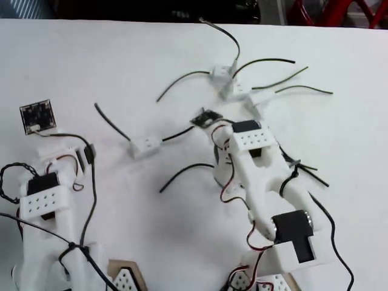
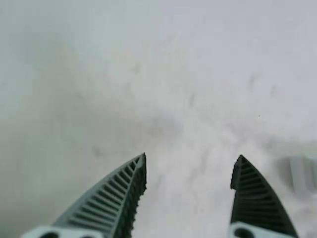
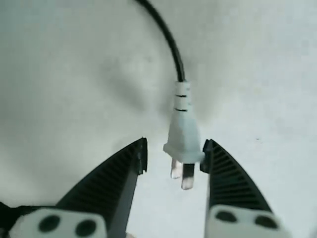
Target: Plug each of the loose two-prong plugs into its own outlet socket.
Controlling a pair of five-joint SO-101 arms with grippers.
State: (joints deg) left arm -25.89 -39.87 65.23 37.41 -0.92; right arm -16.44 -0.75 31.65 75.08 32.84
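- On a white table (image 1: 121,212), with a dark strip of room past the far edge.
- Places the loose two-prong plug (image 3: 183,141) flat on the table between the fingers of the right gripper (image 3: 176,144), prongs toward the gripper's base, black cord (image 3: 168,44) trailing away.
- Shows the right gripper spread and pinching nothing. One fingertip (image 3: 220,173) sits at the plug's flange, touching or just beside it, with the other apart.
- Risks shoving the plug sideways on closing, since contact looks uneven. Likely result: a skewed grip.
- Risks clamping at the flange and prong roots if closed at this depth, leaving little prong free for insertion.
- Risks the stiff cord twisting the plug during lift and carry.
- Requires travel to a white socket block (image 1: 145,146), apart from the plug. May slide that light block under insertion force unless braced.
- Sets the right arm (image 1: 260,182) stretched toward the table middle, wrist pitched down over the plug.
- Sets the left arm (image 1: 45,200) low near the table's near edge, left gripper (image 2: 190,158) spread over bare table and gripping nothing, with a blurred pale object (image 2: 302,173) beside it, not identifiable.
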